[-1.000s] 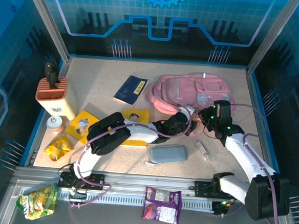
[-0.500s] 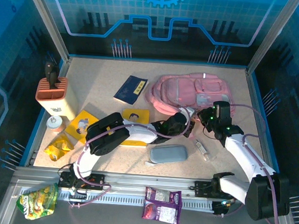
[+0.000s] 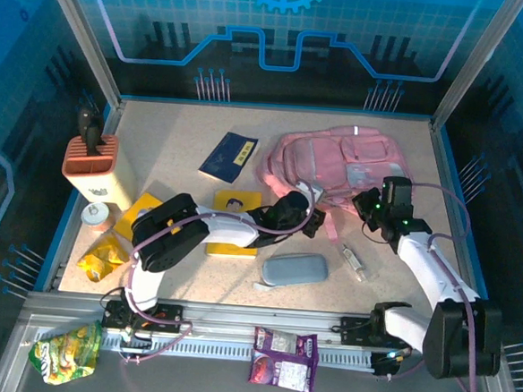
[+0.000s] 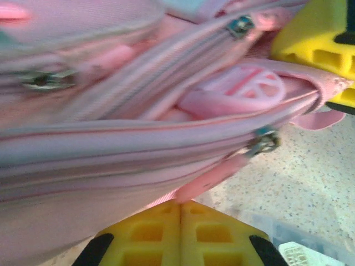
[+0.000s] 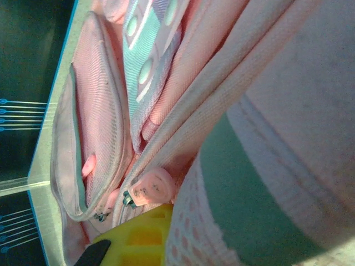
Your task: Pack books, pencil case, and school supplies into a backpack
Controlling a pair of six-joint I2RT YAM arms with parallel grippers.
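The pink backpack (image 3: 336,161) lies at the back right of the table. My left gripper (image 3: 298,208) (image 4: 180,203) is at its near edge, shut on a pink zipper pull (image 4: 222,174) of the backpack (image 4: 111,149). My right gripper (image 3: 370,206) (image 5: 177,217) is shut on the backpack's pink fabric (image 5: 233,183) at its right side. A navy book (image 3: 229,156) lies left of the backpack. A yellow book (image 3: 235,214) lies partly under my left arm. The grey-blue pencil case (image 3: 294,269) and a small clear tube (image 3: 354,261) lie in front of the backpack.
An orange-and-cream block holder (image 3: 91,162) stands at the far left, with a small cup (image 3: 94,214) and a yellow snack packet (image 3: 103,258) in front of it. A green snack bag (image 3: 67,351) and a purple packet (image 3: 283,359) lie on the front rail.
My left gripper has shut on the zipper pull and drawn back to the left. The backpack's near edge shifted with it. The right gripper moved slightly right with the fabric.
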